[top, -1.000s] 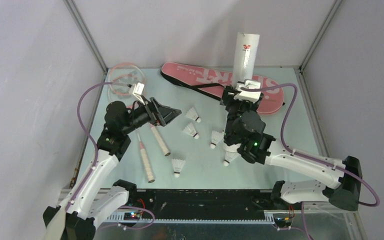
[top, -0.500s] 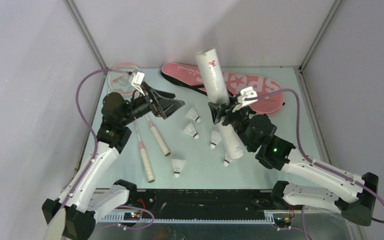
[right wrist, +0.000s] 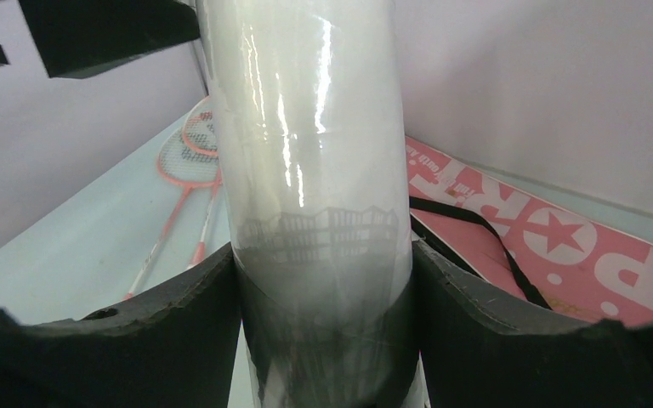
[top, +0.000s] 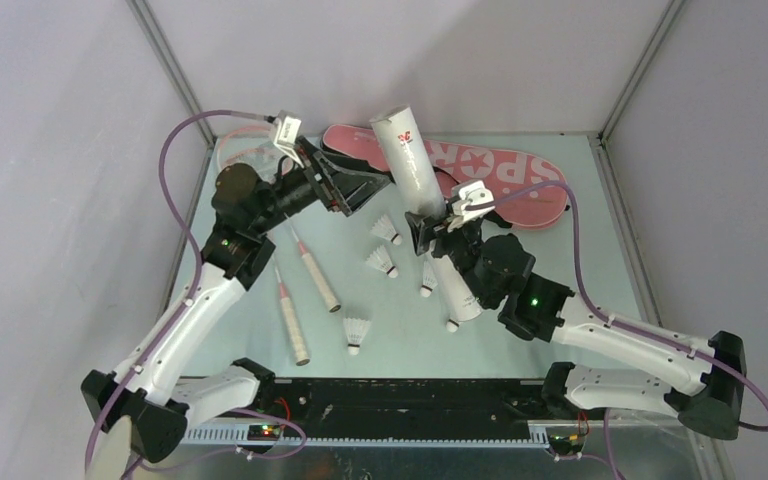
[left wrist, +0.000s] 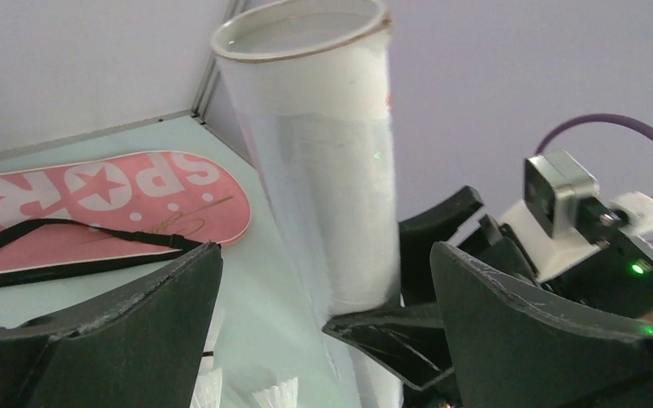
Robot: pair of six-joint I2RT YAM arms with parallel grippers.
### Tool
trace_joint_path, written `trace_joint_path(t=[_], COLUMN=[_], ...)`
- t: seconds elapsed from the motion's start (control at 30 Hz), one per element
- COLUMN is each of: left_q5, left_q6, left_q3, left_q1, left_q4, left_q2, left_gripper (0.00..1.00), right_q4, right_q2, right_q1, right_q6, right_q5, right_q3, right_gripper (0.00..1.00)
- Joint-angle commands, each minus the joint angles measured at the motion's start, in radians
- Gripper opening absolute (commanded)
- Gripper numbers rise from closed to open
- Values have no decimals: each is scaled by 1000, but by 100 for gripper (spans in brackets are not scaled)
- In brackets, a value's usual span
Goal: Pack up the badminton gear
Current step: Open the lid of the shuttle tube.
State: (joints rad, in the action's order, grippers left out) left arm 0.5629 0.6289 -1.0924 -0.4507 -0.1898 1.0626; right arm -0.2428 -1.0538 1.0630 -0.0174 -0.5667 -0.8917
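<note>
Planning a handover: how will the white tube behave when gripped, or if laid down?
The tube looks glossy, so it may slip in the right end effector. Its open, hollow top suggests it is light and could dent under squeeze. Round, so likely to roll if laid flat.

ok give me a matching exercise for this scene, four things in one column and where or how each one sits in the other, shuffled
Column A
1. white tube
2. racket bag
3. left pincer
4. rackets

Column B
a. open and empty, up near the tube's top end
b. lying flat at the back, pink with white lettering
c. tilted, clamped in the right pincer
d. lying side by side on the left, white handles toward the arm bases

Pairs: 1-c, 2-b, 3-a, 4-d
</note>
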Motion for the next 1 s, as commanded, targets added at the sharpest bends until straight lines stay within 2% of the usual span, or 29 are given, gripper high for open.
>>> trace_joint_path(t=[0.0,0.23,0.57,0.67,0.83,0.9,0.97], left_q5=[-84,-88,-81,-104,-103,-101,-105], left_q6=[21,54,66,58,57,49,25], left_q3=[-37,-56,-53,-72,-104,-121,-139], left_q1=[-21,-66,-113,-117,-120,-121,-121], left_q4=[-24,-90,-105,-67,-53,-30,6], left_q2=[33,105,169,195,239,253,257], left_gripper=[98,98,99,93,88,82,70], right_q4=[-109,-178,-225,-248,-262,-270,-267], right_q2=[-9,-50,-85,-90,-104,-107,-103], right_q1=[27,82,109,124,132,140,142], right_q6=[14,49,64,84,97,109,107], right_q5=[-69,-107,-201,-209,-222,-240,-257], right_q3=[-13,-13,-13,-13,-13,-13,-13], right_gripper=[49,51,53,54,55,55,56])
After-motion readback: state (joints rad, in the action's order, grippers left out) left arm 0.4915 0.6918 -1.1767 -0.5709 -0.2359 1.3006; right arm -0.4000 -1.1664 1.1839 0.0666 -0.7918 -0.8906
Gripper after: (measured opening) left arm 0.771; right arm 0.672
